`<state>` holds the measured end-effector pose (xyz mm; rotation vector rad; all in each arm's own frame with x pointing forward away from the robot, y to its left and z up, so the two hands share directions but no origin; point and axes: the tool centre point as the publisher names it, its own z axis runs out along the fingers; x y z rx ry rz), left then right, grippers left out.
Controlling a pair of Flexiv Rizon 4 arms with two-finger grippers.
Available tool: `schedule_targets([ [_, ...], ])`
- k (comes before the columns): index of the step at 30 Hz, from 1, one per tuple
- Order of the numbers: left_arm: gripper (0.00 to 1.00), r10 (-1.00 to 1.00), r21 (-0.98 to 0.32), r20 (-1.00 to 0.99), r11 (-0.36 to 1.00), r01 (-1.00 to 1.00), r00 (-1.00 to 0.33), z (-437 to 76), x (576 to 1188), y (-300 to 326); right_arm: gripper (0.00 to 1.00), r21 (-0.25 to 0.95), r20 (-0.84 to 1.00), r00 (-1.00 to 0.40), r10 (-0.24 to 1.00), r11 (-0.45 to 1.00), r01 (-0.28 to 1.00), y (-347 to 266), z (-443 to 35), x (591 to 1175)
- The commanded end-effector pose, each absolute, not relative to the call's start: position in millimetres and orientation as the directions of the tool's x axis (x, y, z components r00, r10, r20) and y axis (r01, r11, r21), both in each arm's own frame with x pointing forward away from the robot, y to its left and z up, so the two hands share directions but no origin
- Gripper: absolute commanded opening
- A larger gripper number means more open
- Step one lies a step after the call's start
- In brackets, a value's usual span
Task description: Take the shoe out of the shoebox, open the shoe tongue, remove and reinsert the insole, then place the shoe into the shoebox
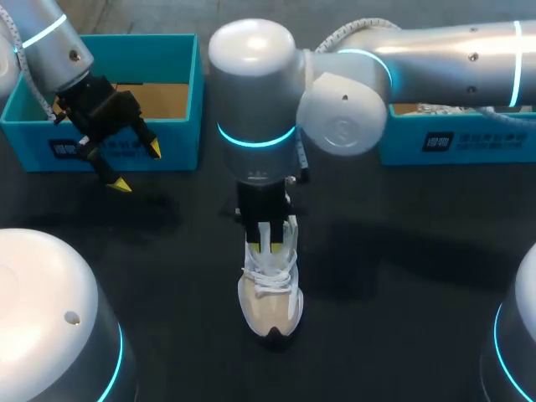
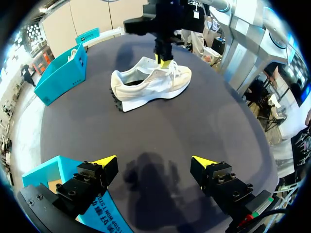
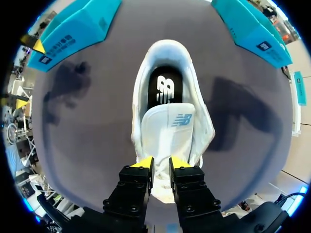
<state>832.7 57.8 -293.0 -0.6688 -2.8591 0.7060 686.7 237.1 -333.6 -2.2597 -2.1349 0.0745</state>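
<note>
currently the shoe (image 1: 270, 289) stands upright on the dark table (image 1: 402, 276), lower centre of the head view, toe toward the bottom edge. right gripper (image 3: 162, 162): fingers nearly together, pinching the shoe tongue (image 3: 167, 126) (black insole (image 3: 165, 87) visible just ahead of it). left gripper (image 1: 137, 167): spread wide, holding nothing, upper left, just in front of the blue shoebox (image 1: 167, 142).

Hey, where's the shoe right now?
In the head view the shoe stands on the table near its middle, outside the left shoebox and right shoebox, under the right gripper, which pinches its tongue.
</note>
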Motion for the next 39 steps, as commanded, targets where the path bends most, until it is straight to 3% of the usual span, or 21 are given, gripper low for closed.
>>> schedule_targets([
  [1, 1.00, 0.446, -0.466, 0.012, 0.794, 0.389, -0.895, -293, 832, 58, 0.22, -0.067, -0.001, 0.054, 0.999, -0.054, 0.996, 238, -347, 691],
  [12, 1.00, 0.446, -0.466, 0.012, 0.794, 0.389, -0.895, -293, 832, 58, 0.21, -0.054, -0.020, 0.084, 0.996, -0.085, 0.995, 234, -360, 699],
  [25, 1.00, 0.446, -0.466, 0.012, 0.794, 0.389, -0.895, -293, 832, 58, 0.22, 0.057, -0.082, 0.081, 0.993, -0.076, 0.995, 237, -322, 706],
  [33, 1.00, 0.446, -0.466, 0.012, 0.794, 0.389, -0.895, -293, 832, 58, 0.29, 0.058, -0.079, 0.016, 0.997, -0.012, 0.998, 237, -309, 713],
  [39, 1.00, 0.446, -0.466, 0.012, 0.794, 0.389, -0.895, -293, 832, 58, 0.41, 0.099, -0.042, -0.068, 0.997, 0.072, 0.993, 235, -293, 721],
])
